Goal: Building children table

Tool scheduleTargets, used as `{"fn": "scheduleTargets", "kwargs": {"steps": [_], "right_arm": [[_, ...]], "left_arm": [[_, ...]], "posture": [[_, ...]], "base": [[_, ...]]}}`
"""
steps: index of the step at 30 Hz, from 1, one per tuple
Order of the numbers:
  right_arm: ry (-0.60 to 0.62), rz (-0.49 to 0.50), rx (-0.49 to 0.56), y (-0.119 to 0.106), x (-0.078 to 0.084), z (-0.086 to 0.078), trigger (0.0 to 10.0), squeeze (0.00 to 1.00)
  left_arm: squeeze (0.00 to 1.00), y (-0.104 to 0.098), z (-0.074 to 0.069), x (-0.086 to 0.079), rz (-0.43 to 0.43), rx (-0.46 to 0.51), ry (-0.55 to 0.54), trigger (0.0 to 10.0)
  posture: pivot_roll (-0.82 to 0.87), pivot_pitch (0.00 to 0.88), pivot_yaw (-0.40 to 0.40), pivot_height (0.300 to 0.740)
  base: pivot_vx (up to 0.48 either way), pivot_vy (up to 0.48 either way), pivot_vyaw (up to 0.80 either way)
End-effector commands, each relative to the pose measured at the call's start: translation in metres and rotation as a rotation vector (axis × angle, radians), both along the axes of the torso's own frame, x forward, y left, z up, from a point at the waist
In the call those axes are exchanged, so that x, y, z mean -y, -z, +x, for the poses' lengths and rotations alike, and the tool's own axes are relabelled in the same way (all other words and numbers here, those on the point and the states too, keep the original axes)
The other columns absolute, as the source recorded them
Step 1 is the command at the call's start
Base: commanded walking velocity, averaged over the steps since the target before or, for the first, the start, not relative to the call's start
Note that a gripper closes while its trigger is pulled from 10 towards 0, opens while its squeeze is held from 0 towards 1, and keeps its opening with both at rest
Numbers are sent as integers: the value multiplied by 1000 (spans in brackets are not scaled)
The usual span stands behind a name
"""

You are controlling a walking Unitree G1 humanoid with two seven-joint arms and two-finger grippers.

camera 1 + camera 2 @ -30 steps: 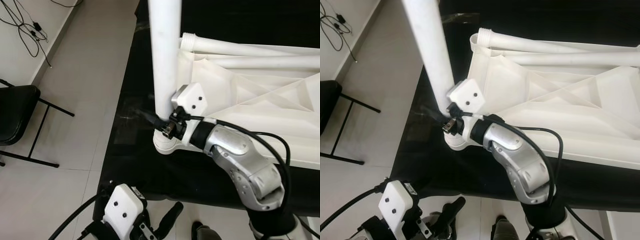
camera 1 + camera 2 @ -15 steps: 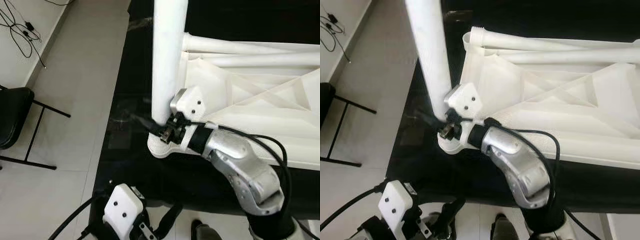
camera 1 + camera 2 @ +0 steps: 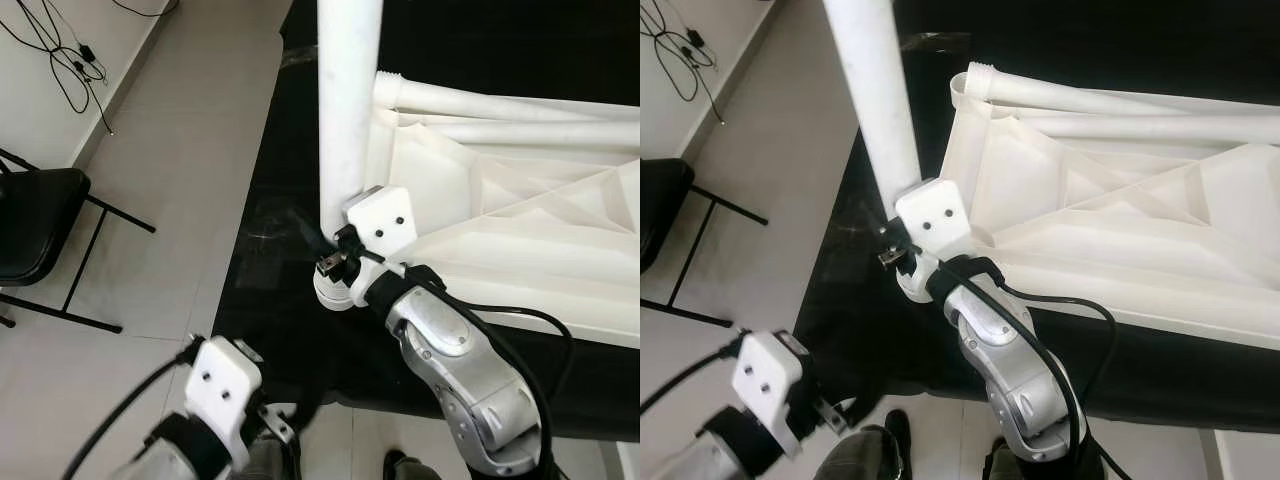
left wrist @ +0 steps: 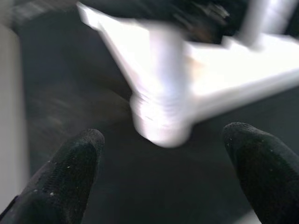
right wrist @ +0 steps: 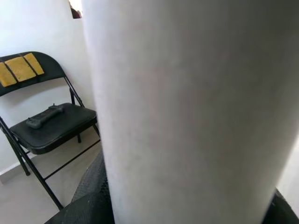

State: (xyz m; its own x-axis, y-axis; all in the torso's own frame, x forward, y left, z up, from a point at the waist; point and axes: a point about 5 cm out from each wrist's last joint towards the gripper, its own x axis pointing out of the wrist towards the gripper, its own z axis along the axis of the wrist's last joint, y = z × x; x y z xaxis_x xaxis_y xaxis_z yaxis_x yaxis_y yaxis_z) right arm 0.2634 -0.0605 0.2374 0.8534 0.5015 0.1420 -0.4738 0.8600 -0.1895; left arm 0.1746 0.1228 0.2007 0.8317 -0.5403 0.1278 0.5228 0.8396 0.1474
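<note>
From the left eye view, the children's table top (image 3: 500, 215) lies upside down on a black surface (image 3: 270, 300), plain white plastic with ribbed triangular webbing underneath. A smooth white tubular table leg (image 3: 348, 100) stands upright at its near-left corner, its lower end at a round socket (image 3: 332, 292). The right gripper (image 3: 325, 250) is clenched around the foot of that leg. The left gripper (image 3: 285, 425) hangs low at the near edge of the black surface. A black folding chair (image 3: 35, 235) stands on the tiled floor at the far left.

The right eye view shows two more white legs (image 3: 1120, 105) lying along the top's far edge.

In the left wrist view, the left gripper's fingers (image 4: 70, 172) are spread apart, holding nothing, with the blurred socket beyond them.

In the right wrist view, the leg sits very close, with the chair behind.
</note>
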Motion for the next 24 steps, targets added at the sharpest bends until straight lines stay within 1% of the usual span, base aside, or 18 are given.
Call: {"fn": "scheduleTargets", "kwargs": {"steps": [1,2,4,7,8,9,10,11,12,13,14,15,16,17,18,19,22,24], "right_arm": [[166,-115,-332,67,21,16,10000,0],[166,-115,-332,67,21,16,10000,0],[174,-94,-319,67,18,18,10000,0],[174,-65,-312,66,14,20,10000,0],[174,-65,-312,66,14,20,10000,0],[171,-59,-309,66,13,20,10000,0],[171,-59,-309,66,13,20,10000,0],[169,-55,-307,66,12,21,10000,0],[169,-55,-307,66,12,21,10000,0],[164,-45,-303,65,11,21,10000,0],[164,-45,-303,65,11,21,10000,0],[158,-36,-298,65,9,22,10000,0],[158,-36,-298,65,9,22,10000,0],[148,-26,-290,64,7,23,10000,0],[131,-11,-273,61,3,23,10000,0],[131,-11,-273,61,3,23,10000,0],[98,5,-242,57,-3,21,10000,0],[90,8,-233,56,-5,21,10000,0]], "left_arm": [[0,-12,10,-9,-8,29,-18,10000],[0,-12,10,-9,-8,29,-18,10000],[0,-54,28,-17,-39,161,39,10000],[0,-93,37,-18,-107,247,164,10000],[0,-93,37,-18,-107,247,164,10000],[0,-106,39,-16,-139,265,230,10000],[0,-106,39,-16,-139,265,230,10000],[0,-114,39,-14,-159,276,276,10000],[0,-114,39,-14,-159,276,276,10000],[0,-126,42,-12,-168,294,338,10000],[0,-126,42,-12,-168,294,338,10000],[0,-138,46,-11,-171,308,384,10000],[0,-138,46,-11,-171,308,384,10000],[0,-149,53,-8,-158,320,420,10000],[0,-164,66,-5,-131,294,447,10000],[0,-164,66,-5,-131,294,447,10000],[0,-170,85,-3,-122,218,426,10000],[0,-171,90,-2,-135,196,429,10000]], "posture": [[29,307,55,740],[29,307,55,740],[33,295,62,740],[33,291,69,740],[33,291,69,740],[34,287,75,740],[34,287,75,740],[34,285,78,740],[34,285,78,740],[37,280,85,740],[37,280,85,740],[40,277,90,740],[40,277,90,740],[42,275,96,740],[43,271,101,740],[43,271,101,740],[41,268,112,740],[42,268,115,740]], "base": [[0,0,0],[0,0,0],[0,0,0],[0,0,0],[0,0,0],[0,0,0],[0,0,0],[0,0,0],[0,0,0],[0,0,0],[0,0,0],[0,0,0],[0,0,0],[0,0,0],[0,0,0],[0,0,0],[0,0,0],[0,0,0]]}}
